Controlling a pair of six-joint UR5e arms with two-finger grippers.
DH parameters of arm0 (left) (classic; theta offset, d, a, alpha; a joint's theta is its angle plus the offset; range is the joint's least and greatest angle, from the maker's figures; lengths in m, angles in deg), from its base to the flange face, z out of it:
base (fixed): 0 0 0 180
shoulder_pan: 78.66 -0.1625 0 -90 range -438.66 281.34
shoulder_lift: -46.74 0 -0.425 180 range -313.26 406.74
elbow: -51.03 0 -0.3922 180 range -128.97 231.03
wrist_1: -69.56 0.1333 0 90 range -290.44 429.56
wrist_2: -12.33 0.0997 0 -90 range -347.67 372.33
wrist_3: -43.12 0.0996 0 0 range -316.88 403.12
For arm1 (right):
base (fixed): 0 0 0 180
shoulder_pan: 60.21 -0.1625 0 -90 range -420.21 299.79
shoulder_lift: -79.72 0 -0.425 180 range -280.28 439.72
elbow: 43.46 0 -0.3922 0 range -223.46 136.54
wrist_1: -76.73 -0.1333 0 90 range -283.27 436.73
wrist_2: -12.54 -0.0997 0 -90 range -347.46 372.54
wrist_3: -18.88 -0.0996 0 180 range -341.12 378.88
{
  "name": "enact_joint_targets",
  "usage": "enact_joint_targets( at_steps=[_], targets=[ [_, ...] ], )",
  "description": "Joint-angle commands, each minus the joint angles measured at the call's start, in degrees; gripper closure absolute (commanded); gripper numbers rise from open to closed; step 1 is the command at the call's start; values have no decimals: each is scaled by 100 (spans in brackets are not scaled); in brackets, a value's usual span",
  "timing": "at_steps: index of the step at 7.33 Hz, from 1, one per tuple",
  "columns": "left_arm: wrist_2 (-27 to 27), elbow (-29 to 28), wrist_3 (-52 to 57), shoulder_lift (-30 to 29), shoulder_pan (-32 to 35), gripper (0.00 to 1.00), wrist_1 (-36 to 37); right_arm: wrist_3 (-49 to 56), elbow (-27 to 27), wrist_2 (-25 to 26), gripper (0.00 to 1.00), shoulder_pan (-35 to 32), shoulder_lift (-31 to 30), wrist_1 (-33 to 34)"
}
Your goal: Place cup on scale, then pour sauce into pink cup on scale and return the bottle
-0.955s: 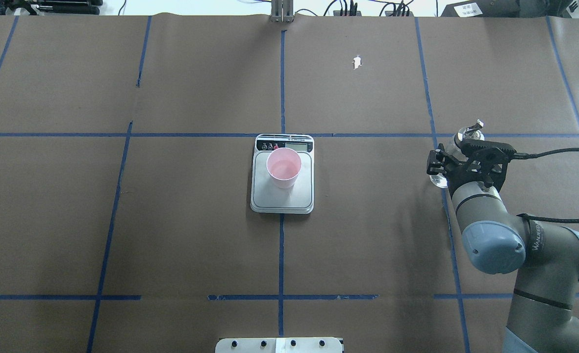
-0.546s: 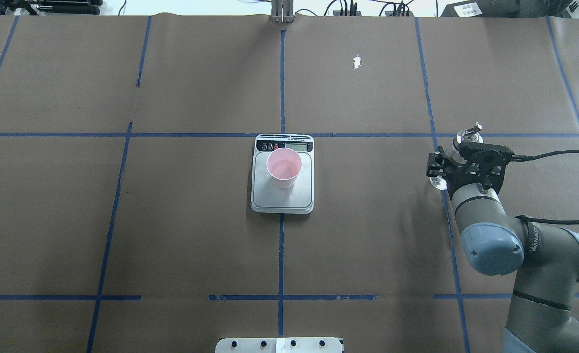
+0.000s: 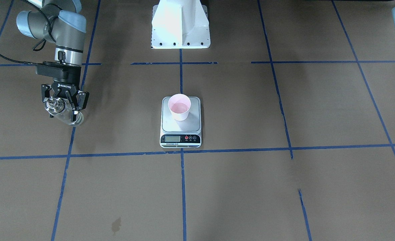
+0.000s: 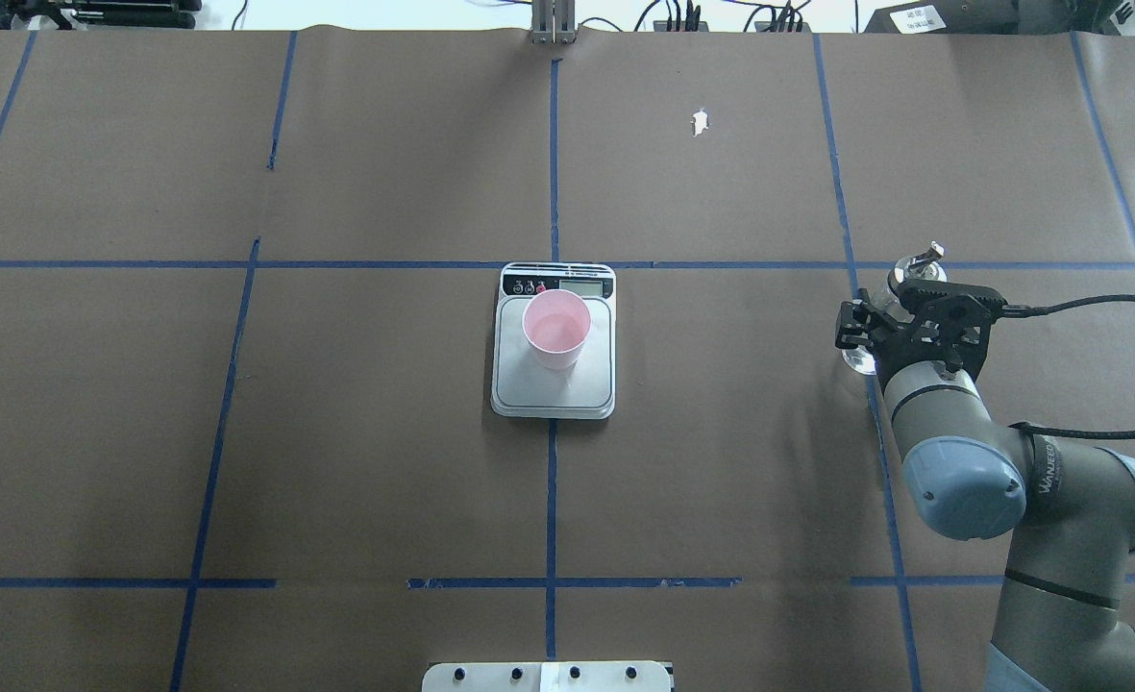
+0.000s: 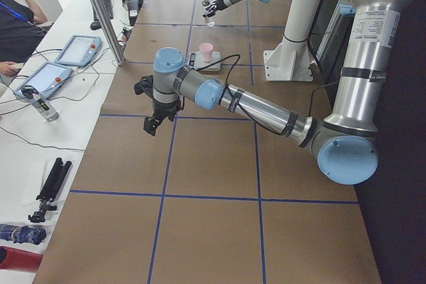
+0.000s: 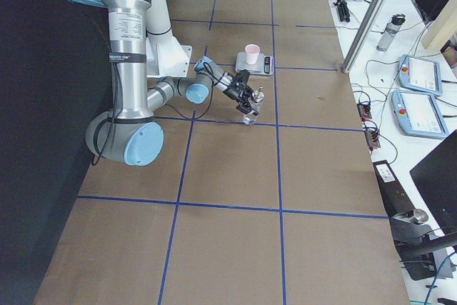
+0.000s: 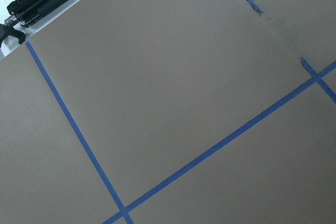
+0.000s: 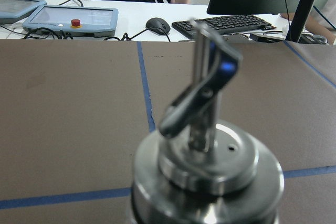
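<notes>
while holding bottle (image 3: 63, 115), right end effector (image 3: 61, 107) hovers low.

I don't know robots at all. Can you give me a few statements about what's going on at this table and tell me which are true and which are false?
1. The pink cup stands upright on the scale. True.
2. The bottle is tipped over the cup. False: it is well off to one side, away from the scale.
3. The right gripper is closed around the bottle. True.
4. The left gripper holds the cup. False: it hangs over bare table far from the cup, which nothing touches.
</notes>
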Motion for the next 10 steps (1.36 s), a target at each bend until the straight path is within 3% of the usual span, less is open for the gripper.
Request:
enact_joint_targets(
  at_steps=[1,3,10],
  targets=[
    [0,0,0,-3,0,0,0,1,0,-10,100,0,-6,0],
    [0,0,0,-20,0,0,0,1,0,-10,98,-9,-6,0],
    [0,18,0,-38,9,0,9,1,-9,8,61,-9,-6,-9]
  ],
)
